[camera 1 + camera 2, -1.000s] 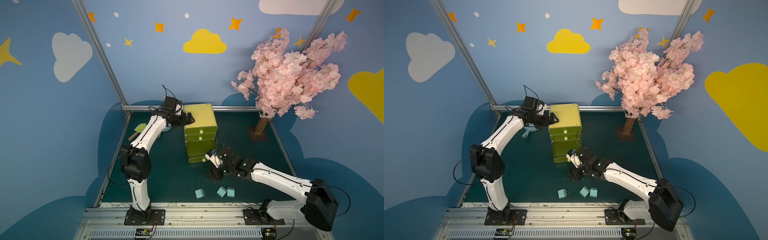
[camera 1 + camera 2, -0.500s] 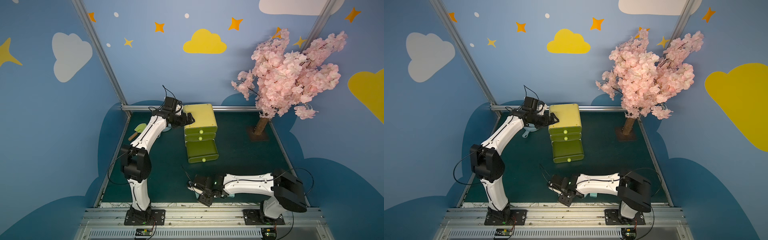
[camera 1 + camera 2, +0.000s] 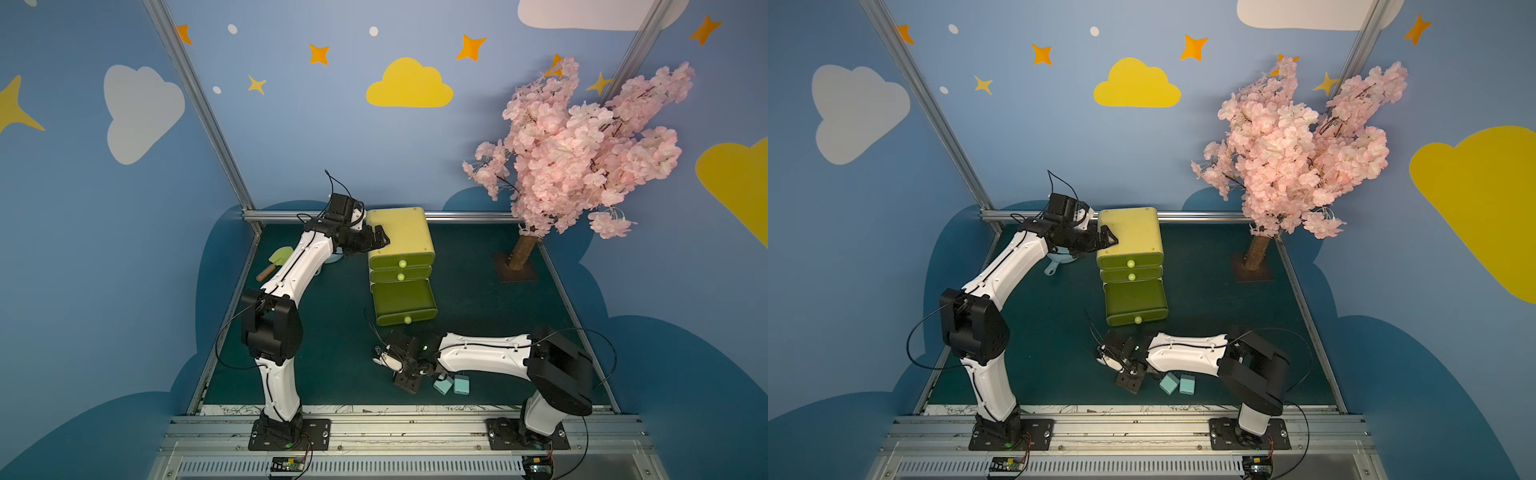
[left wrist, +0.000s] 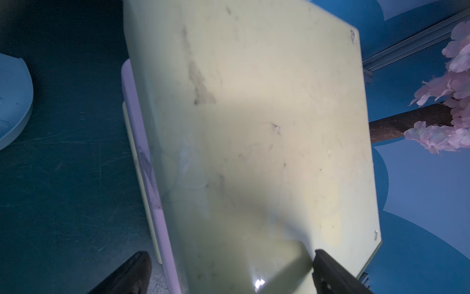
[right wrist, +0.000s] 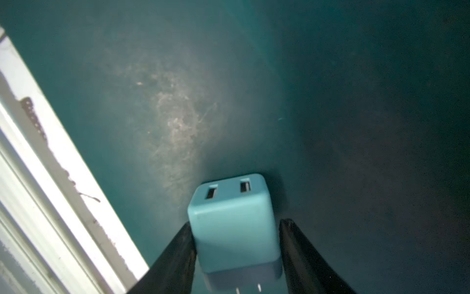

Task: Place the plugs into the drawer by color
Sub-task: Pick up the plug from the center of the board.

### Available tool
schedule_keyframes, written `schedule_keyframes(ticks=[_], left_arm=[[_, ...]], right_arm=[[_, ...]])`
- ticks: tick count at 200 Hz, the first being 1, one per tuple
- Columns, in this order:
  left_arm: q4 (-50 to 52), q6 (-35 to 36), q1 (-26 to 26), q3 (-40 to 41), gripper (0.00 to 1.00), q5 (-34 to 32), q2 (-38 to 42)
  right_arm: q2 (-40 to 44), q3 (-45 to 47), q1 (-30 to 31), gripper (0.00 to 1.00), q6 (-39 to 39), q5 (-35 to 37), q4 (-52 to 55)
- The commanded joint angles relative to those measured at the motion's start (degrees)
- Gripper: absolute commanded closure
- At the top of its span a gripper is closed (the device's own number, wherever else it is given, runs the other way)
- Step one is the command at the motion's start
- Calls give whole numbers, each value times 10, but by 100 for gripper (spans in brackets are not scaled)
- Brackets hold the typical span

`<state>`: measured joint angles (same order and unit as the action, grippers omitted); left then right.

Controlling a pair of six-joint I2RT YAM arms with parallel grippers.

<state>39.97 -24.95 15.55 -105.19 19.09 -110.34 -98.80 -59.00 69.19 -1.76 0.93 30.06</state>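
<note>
My right claw (image 5: 236, 224) and left claw (image 3: 380, 240): black. My plug (image 5: 234, 226): plain light blue. Pale teal loose plugs (image 3: 443, 386). Yellow chest (image 3: 401, 226), olive drawers (image 3: 405, 297), pale yellow knobs (image 3: 402, 263). Dark teal bench (image 3: 332, 332). Pink tree (image 3: 582, 145), brown trunk. Blue walls (image 3: 291, 124), yellow clouds.

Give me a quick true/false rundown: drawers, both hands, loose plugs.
1. The bottom drawer of the chest is pulled out. True.
2. The left hand holds a plug. False: it is open and empty, straddling the chest's top edge.
3. The right hand has a finger on each side of a light blue plug. True.
4. Loose plugs lie at the tree's foot. False: two loose plugs lie on the mat beside the right arm, away from the tree.
5. The top drawer and middle drawer are shut. True.
</note>
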Motion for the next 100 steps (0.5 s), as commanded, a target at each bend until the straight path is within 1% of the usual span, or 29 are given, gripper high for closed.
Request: schedule_keyframes(ticks=[1, 17, 46, 61, 84, 93, 100], left_arm=[[7, 4, 2, 8, 0, -5, 11], [7, 3, 2, 8, 0, -5, 10], [7, 3, 1, 7, 0, -9, 5], [7, 2, 1, 7, 0, -11, 2], [6, -2, -2, 8, 0, -12, 0], [4, -3, -3, 9, 0, -12, 0], [3, -6, -4, 9, 0, -11, 0]], right_arm=[[-11, -8, -9, 51, -9, -34, -11], [-11, -7, -13, 58, -2, -42, -13], [21, -9, -24, 64, 38, -35, -10], [48, -23, -38, 72, 93, -13, -2], [79, -54, -65, 87, 193, 23, -2], [85, -65, -75, 88, 230, 43, -4], [87, -75, -83, 86, 261, 61, -7]])
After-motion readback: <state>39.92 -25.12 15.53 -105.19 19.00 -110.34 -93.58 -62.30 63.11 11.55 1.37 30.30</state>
